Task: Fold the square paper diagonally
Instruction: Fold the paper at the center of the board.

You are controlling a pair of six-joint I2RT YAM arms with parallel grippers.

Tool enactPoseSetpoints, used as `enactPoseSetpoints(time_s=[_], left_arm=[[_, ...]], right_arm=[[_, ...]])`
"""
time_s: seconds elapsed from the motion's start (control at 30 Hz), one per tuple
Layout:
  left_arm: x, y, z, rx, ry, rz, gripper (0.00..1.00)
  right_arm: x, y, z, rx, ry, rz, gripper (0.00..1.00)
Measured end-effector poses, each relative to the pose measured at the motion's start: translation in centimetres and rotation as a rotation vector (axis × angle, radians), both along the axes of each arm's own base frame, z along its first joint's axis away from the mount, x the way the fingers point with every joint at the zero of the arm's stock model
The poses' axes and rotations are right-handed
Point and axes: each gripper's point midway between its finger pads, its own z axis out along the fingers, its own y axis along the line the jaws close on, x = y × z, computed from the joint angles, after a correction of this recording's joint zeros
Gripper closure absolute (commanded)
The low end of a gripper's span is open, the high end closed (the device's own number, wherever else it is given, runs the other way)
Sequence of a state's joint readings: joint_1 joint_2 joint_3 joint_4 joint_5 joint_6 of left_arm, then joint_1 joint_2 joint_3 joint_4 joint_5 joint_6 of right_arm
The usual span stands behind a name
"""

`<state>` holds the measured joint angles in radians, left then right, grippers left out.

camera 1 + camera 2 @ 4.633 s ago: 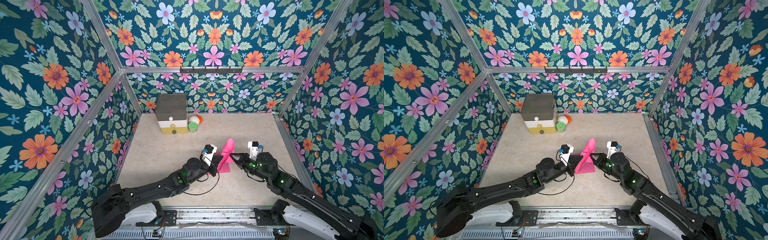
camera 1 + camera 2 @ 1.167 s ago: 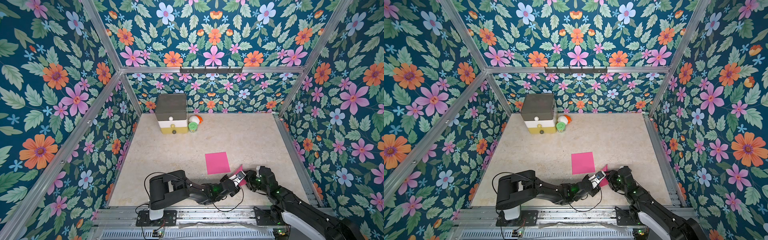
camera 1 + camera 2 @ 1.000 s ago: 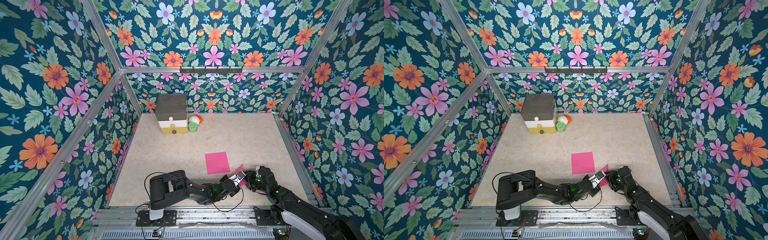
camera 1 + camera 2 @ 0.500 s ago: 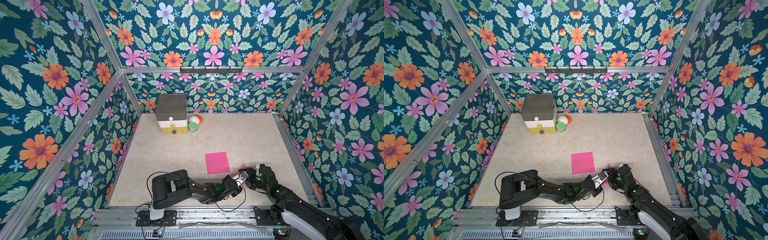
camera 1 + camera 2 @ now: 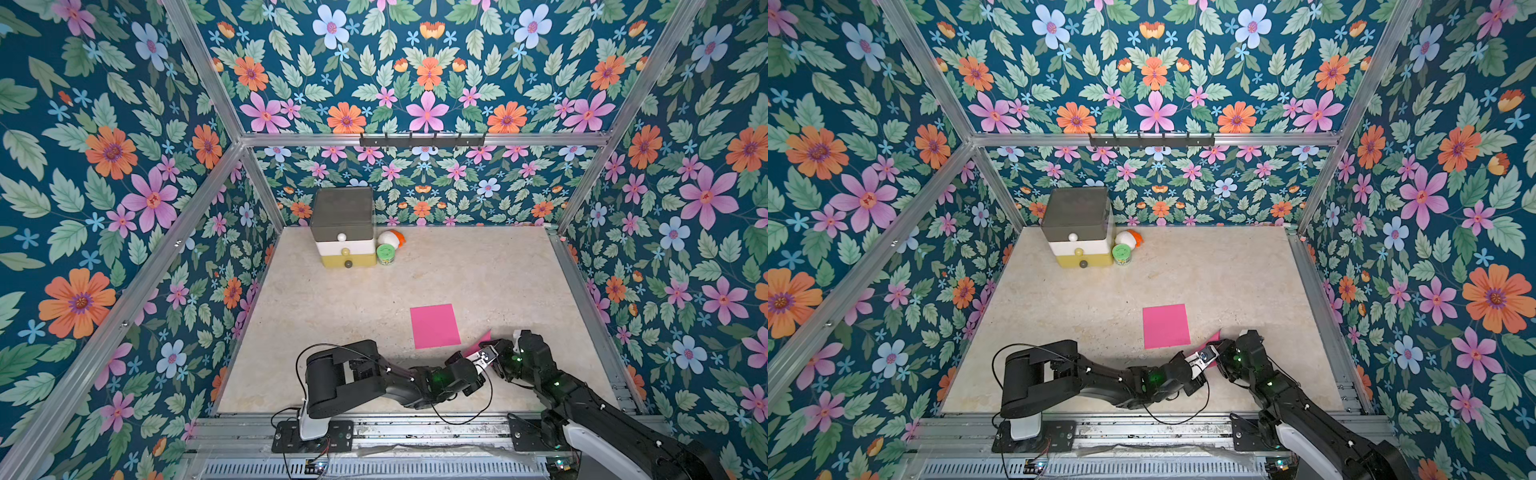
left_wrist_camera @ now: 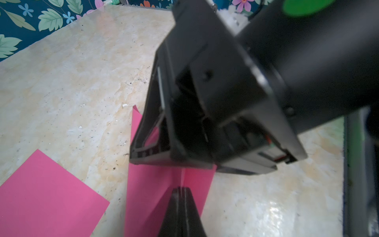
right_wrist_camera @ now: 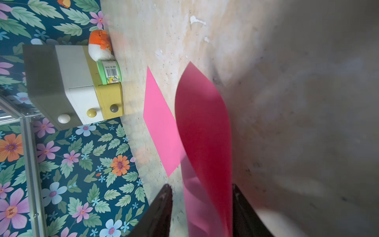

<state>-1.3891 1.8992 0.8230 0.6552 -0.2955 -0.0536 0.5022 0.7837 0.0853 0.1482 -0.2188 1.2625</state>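
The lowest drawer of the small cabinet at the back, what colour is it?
The lowest drawer is yellow, with a grey knob; clearest in the right wrist view.

Enclosure interior, seen in both top views. The walls (image 5: 428,75) were papered in dark teal, printed with pink, orange and pale blue flowers and green leaves. Aluminium struts (image 5: 291,139) framed the corners and upper edges, and a black hook rail (image 5: 422,141) was fixed to the rear horizontal strut. The floor (image 5: 478,282) was a beige, marbled surface with dark specks and small white chips (image 6: 127,105); a soft sheen (image 6: 272,213) lay on it near the front. A three-drawer unit (image 5: 344,226) stood against the back wall: grey above, white in the middle, yellow below, each with a round knob. A metal base rail (image 5: 395,430) ran along the front edge.
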Motion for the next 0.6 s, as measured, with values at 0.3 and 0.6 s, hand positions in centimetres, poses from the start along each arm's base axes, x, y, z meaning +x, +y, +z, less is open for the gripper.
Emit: enactPoseSetpoints(time_s=[0.3,0.6], left_arm=[[0.28,0.22,0.24,0.001,-0.010,0.017,0.82],[0.20,0.62,0.43,-0.004,-0.005,0.019,0.60]], right_arm=[[-0.07,-0.15,-0.31,-0.008,0.009,-0.005,0.75],[-0.10,-0.18,-0.52,-0.013,0.017,-0.006,0.93]])
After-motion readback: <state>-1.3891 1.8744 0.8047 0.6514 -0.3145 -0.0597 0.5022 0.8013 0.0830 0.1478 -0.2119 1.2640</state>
